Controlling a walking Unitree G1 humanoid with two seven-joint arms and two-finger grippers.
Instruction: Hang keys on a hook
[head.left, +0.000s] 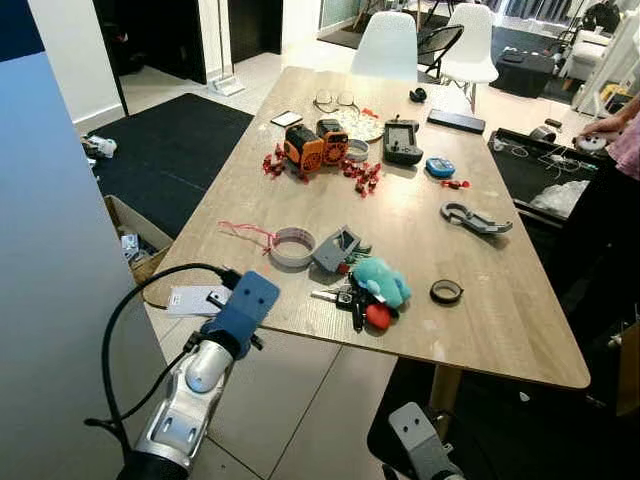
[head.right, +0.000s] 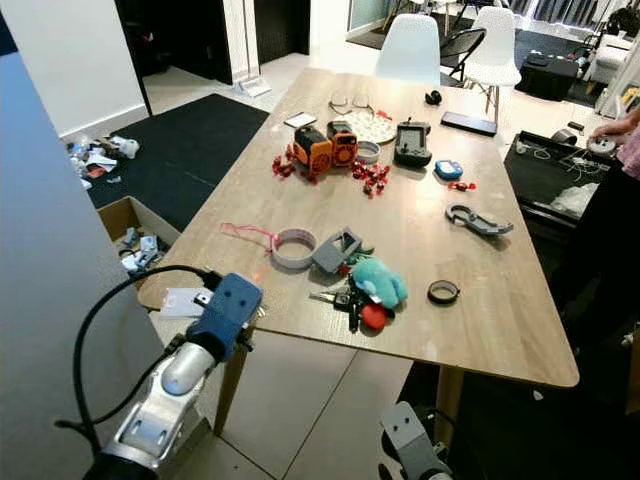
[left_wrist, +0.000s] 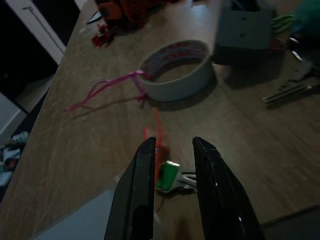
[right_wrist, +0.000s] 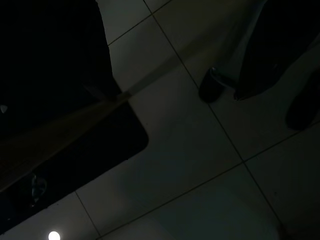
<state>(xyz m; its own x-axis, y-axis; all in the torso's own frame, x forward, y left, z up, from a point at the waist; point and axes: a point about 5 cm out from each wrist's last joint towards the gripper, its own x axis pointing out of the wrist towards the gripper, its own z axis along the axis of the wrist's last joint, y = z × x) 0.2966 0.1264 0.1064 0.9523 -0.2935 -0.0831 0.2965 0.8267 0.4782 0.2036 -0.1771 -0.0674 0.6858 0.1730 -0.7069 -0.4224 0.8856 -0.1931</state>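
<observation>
1. Left gripper (left_wrist: 172, 165) hovers at the desk (head.left: 500, 330) near edge, fingers slightly parted, holding nothing.
2. Green-tagged keys (left_wrist: 167, 176) lie between its fingertips, at 6 o'clock from the tape roll (left_wrist: 177, 70).
3. Right arm hangs idle.

No legible text, label, brand, number or sign anywhere. Roll of tape (left_wrist: 176, 70) on the surface (head.left: 420, 240): reddish marks along the inner rim, too blurred to read. White card (head.left: 192, 299) at the near edge: faint print, too small to make out. Black handheld device (head.left: 402, 141): markings not resolvable.
</observation>
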